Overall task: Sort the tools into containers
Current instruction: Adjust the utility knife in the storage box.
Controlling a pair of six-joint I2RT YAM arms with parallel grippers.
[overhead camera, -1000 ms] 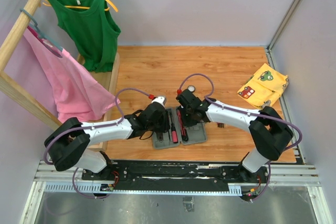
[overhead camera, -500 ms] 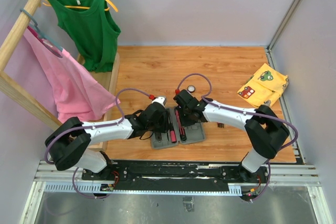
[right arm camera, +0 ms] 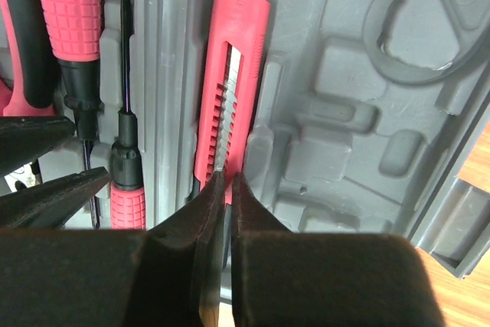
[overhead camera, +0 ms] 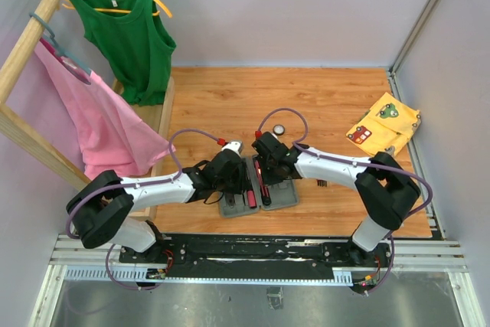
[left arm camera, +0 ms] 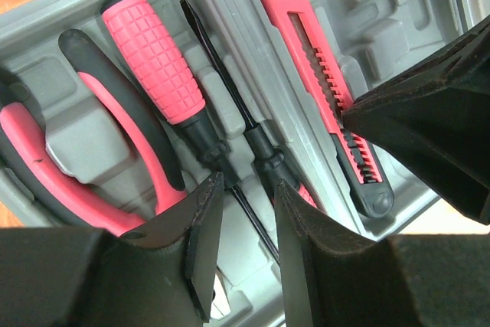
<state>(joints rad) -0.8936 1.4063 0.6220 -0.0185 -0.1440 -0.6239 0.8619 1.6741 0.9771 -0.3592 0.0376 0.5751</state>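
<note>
right claw (right arm camera: 222, 189) clenched, tips apparently seating cutter (right arm camera: 230, 74) in case (right arm camera: 344, 151) slot | left claw (left arm camera: 241, 212) released, astride slim screwdriver (left arm camera: 260, 151), cutter's 9 o'clock

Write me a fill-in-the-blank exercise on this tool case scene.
The right claw is ___ above the cutter.
The left claw is ___ over the screwdrivers.
The round disc lies ___ the case, on the table.
The case's round slot is ___.
Missing: shut; open; outside; empty.
</note>
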